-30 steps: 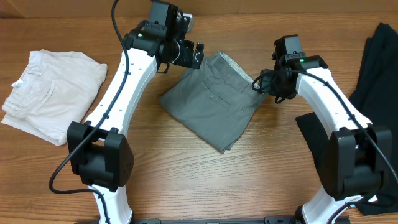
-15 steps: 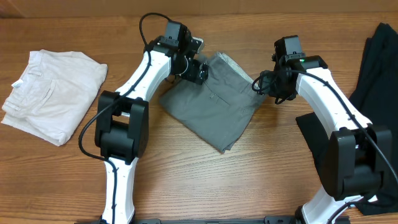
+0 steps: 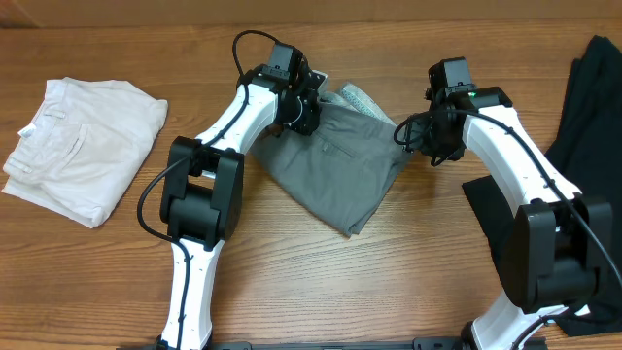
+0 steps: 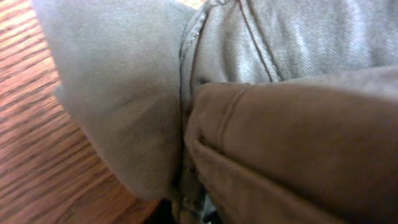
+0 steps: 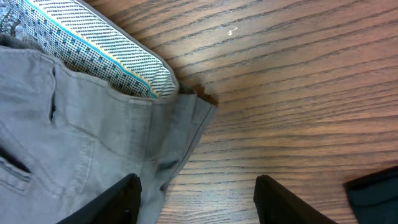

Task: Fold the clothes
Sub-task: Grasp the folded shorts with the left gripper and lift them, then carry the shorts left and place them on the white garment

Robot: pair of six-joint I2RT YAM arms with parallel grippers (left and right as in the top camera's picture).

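Note:
The clothes lie on a wooden table. A mid-grey garment [image 3: 335, 165] sits folded in the middle, with a striped waistband lining [image 5: 106, 56] showing at its back edge. My left gripper [image 3: 309, 109] is at its back left corner, shut on bunched grey cloth [image 4: 124, 93] that fills the left wrist view; the jaws [image 4: 193, 214] are almost buried in the folds. My right gripper [image 3: 420, 144] hovers open at the garment's right corner [image 5: 74, 124]. One of its fingers [image 5: 121, 199] is over the cloth hem, the other over bare wood.
An off-white folded garment [image 3: 83, 146] with a pocket lies at the far left. A black garment [image 3: 593, 107] lies at the far right, with more black cloth [image 3: 486, 209] beside the right arm's base. The table's back edge [image 3: 117, 19] runs behind the arms.
My left arm swung in to the grey garment's back left corner and its jaws closed on the cloth, bunching it. The right arm stayed put.

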